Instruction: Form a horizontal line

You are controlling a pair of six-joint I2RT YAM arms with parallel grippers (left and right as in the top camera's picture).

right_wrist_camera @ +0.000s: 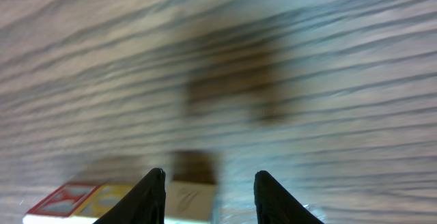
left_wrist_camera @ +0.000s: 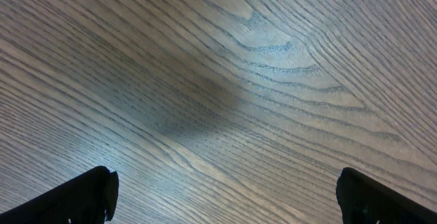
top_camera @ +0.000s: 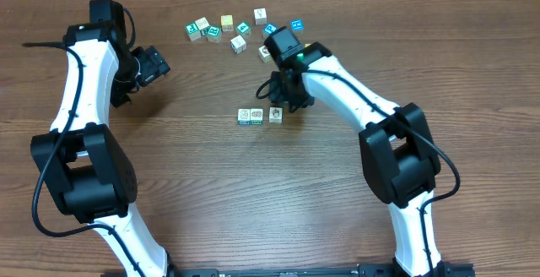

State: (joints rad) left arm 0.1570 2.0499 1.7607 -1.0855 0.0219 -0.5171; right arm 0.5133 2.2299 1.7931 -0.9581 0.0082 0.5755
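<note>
Horizontal line (top_camera: 257, 116) at 7 o'clock of right gripper (top_camera: 278, 103); end cube (right_wrist_camera: 192, 198) sits near its loosely parted jaws, ungripped. Left gripper (left_wrist_camera: 225, 191) wide over bare desk (left_wrist_camera: 218, 80).

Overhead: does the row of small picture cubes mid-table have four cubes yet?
No, the row of small white-faced picture cubes holds only three; the other loose cubes lie scattered farther up the table.

No legible words, numbers or brand marks. Cubes in the horizontal line (top_camera: 259, 116) and the loose cubes (top_camera: 228, 30) beyond it carry small picture symbols, too tiny or blurred to read.
</note>
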